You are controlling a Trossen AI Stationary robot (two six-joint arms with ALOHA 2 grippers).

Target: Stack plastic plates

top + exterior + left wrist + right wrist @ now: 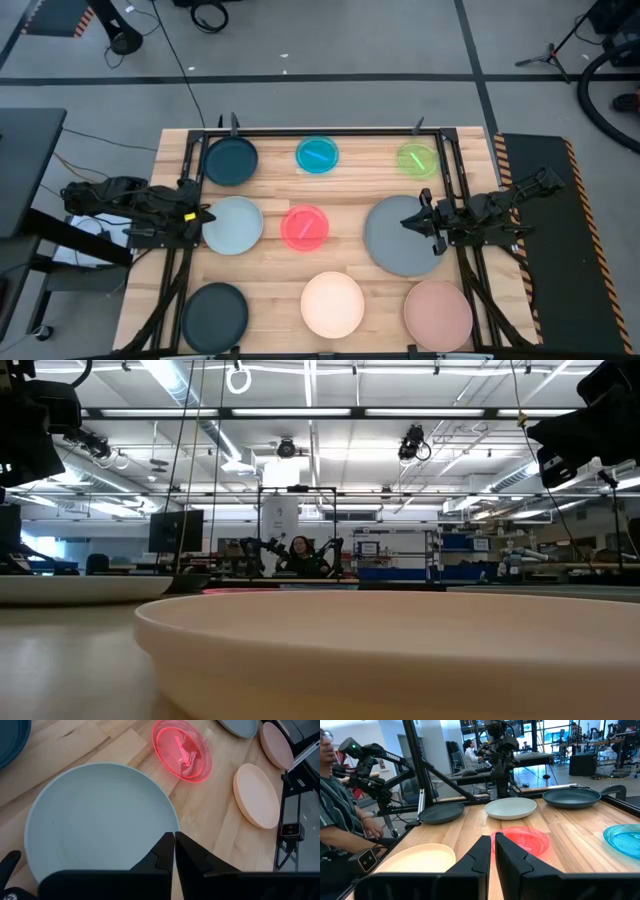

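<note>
Nine plates lie flat on the wooden table [350, 200]. The far row holds dark teal [231, 160], cyan [317, 154] and green [417, 159]. The middle row holds pale blue-grey [233, 225], red-pink [304, 227] and large grey [403, 236]. The near row holds dark teal [214, 314], cream [332, 304] and pink [437, 312]. My left gripper [205, 213] is shut and hovers over the pale blue-grey plate's left rim [100, 810]. My right gripper [410, 222] is shut and hovers over the large grey plate, pointing toward the table's left.
Black frame bars [320, 131] run along the table's far edge and both sides. A person [335, 795] sits beyond the table's near-left corner. The cream plate [380, 650] fills the foreground of the low view. Bare wood shows between the plates.
</note>
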